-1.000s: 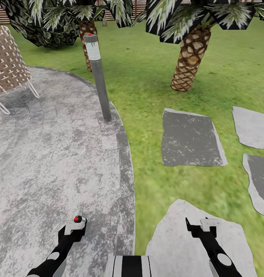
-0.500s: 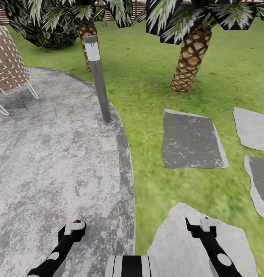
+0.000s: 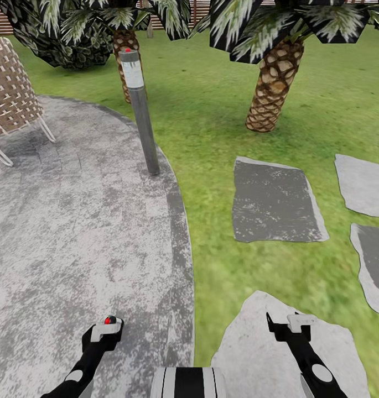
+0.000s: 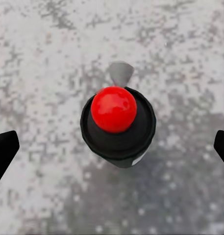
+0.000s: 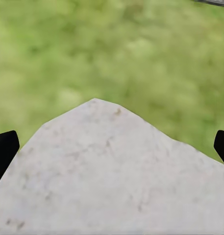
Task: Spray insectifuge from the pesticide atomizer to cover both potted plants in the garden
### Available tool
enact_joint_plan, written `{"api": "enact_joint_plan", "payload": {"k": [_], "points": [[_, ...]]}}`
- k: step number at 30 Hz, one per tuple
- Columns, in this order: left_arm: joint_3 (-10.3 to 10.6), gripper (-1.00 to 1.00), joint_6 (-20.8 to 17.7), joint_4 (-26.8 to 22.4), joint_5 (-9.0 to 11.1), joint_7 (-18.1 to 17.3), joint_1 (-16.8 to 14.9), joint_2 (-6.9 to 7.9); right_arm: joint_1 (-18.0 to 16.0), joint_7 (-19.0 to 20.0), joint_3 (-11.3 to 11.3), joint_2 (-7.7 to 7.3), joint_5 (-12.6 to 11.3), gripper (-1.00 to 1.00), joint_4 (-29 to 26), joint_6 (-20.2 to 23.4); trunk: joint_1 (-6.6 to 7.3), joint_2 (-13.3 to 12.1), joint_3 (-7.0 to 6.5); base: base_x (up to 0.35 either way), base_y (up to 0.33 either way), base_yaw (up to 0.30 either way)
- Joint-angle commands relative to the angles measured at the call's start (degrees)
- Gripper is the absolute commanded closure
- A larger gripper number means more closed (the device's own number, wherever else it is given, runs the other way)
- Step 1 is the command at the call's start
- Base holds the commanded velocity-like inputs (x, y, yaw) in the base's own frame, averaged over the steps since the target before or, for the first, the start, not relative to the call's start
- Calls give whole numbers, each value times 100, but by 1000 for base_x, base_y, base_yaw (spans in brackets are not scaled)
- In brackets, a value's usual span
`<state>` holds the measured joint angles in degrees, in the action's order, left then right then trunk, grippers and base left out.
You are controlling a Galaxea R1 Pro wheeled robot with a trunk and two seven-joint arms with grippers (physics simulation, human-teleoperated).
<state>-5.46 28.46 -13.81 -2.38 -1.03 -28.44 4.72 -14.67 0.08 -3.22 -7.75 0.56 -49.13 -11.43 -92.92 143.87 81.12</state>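
Note:
The pesticide atomizer [image 4: 116, 122] stands on the grey stone patio [image 3: 73, 232], seen from above as a dark bottle with a red tip and a pale nozzle. My left gripper [image 4: 112, 147] hangs open over it, one finger [image 4: 4, 149] on each side and well apart from the bottle. In the head view only the atomizer's red tip [image 3: 108, 319] peeks out past the left gripper [image 3: 104, 330]. My right gripper [image 3: 289, 323] is open and empty above a pale stepping stone [image 5: 116, 176]. The potted plants are out of view.
A tall grey bollard lamp [image 3: 140, 113] rises at the patio's edge. A wicker chair [image 3: 9, 94] stands at the far left. Two palm trunks [image 3: 272, 83] grow on the lawn, and several stepping stones [image 3: 275, 202] lie to the right.
My left gripper has sunk a little lower over the atomizer. The right arm has stayed still.

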Motion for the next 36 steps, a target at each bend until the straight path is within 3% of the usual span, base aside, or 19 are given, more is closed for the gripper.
{"api": "enact_joint_plan", "payload": {"k": [1,7,16,36], "points": [[-34,-100,29,4,-26,-11,-3,-1,-1,1,-3,1,6,-100,2,-17,1,1,3,0,0,0],[-34,-100,44,-2,-26,-11,-3,2,-1,1,-3,1,6,-100,6,-17,1,1,3,0,0,0],[-34,-100,44,-7,-26,-11,-2,2,-2,1,-3,1,6,-100,9,-17,-22,13,203,0,0,0],[-34,-100,54,2,-26,-10,-3,2,-1,1,-3,1,6,-100,9,-17,-22,13,203,47,0,0]]}}
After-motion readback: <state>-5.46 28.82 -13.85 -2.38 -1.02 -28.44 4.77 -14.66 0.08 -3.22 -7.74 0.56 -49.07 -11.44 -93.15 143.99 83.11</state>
